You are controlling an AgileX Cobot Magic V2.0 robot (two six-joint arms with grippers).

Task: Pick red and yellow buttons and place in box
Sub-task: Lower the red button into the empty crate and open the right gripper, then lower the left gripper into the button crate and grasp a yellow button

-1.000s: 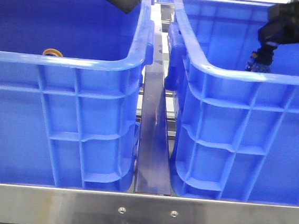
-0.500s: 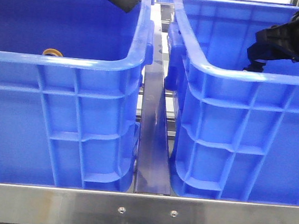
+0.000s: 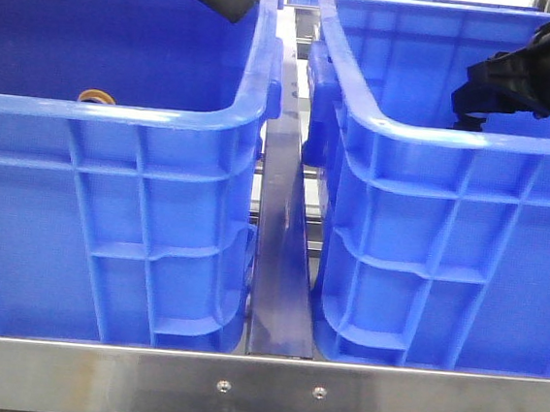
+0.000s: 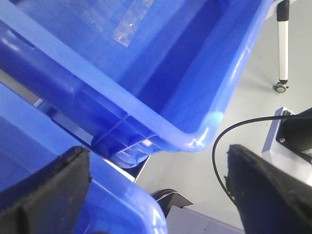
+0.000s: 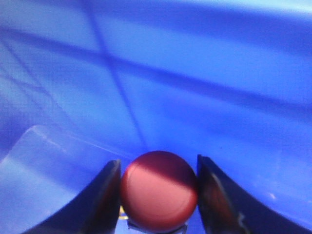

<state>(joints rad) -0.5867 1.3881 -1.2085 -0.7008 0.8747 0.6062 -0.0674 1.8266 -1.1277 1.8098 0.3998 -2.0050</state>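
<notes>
1. Two big blue boxes, the left box and the right box, stood side by side.
2. The right claw hung inside the right box.
3. It squeezed the red button tight between its fingers.
4. The left claw was spread wide, holding nothing.
5. A small yellow ring peeked from the left box.

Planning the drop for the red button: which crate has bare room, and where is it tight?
The left crate shows open blue interior, only a yellow button by its near wall. The right hand holds the red button inside the right crate. The gap between the crates, over the metal rail, is narrow.
</notes>
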